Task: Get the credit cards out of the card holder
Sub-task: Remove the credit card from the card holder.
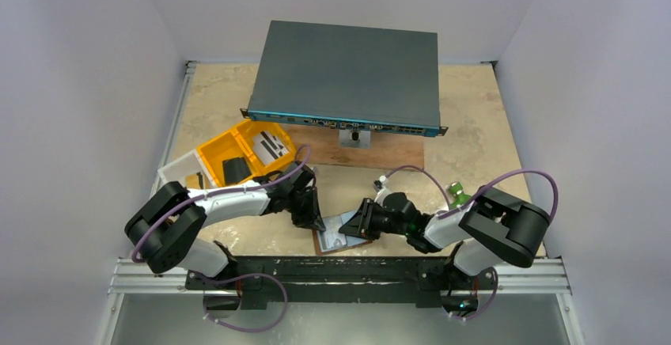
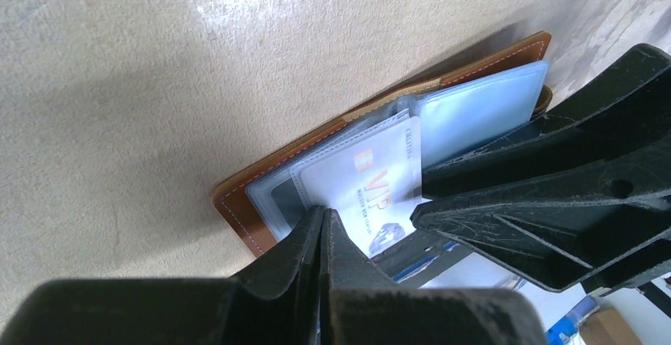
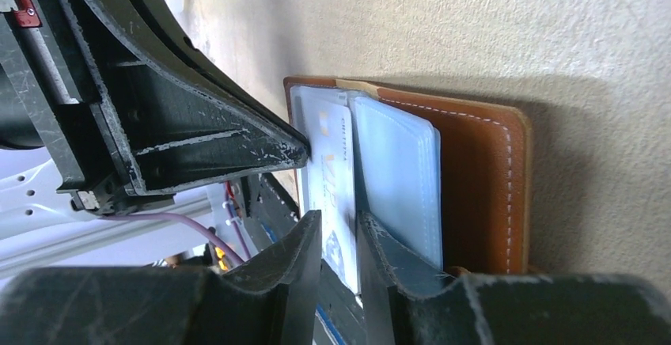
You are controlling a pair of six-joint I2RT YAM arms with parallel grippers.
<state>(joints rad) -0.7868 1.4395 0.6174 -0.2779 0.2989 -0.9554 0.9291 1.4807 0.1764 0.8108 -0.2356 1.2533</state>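
The brown leather card holder (image 1: 332,240) lies open near the table's front edge, its pale blue clear pockets (image 3: 399,179) turned up. A white credit card (image 2: 368,175) printed VIP sticks out of one pocket. My left gripper (image 2: 324,215) is shut with nothing between its tips, which press on the pocket beside that card. My right gripper (image 3: 340,230) comes in from the other side, its jaws a narrow gap apart over the card's (image 3: 328,163) free end. Whether they touch the card I cannot tell.
A yellow tray (image 1: 212,152) at the left holds a black card (image 1: 235,169) and a white striped card (image 1: 272,146), with a clear box (image 1: 178,172) beside it. A network switch (image 1: 348,76) sits on a wooden board (image 1: 388,152) behind. A green object (image 1: 456,195) lies near the right arm.
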